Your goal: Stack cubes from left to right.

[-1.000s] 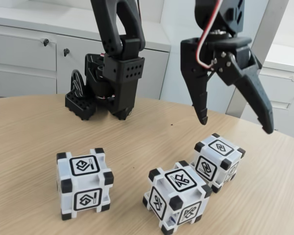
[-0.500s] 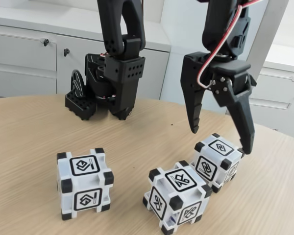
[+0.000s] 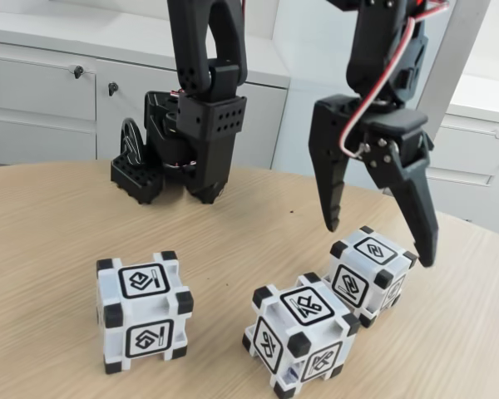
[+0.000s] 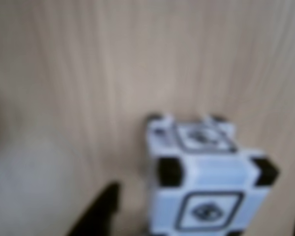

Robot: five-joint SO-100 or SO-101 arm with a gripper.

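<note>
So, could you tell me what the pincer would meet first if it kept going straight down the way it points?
Most likely the rightmost white plastic cube: the open pincer straddles it from above, though depth is uncertain.

The black arm's hand (image 3: pixel 380 247) points down, its two fingers spread wide.

Three cubes (image 3: pixel 143 312) in a row

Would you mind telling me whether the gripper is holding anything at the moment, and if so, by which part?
Nothing is held. The gripper hangs open above the rightmost cube in the fixed view, its fingertips on either side of the cube without touching it.
</note>
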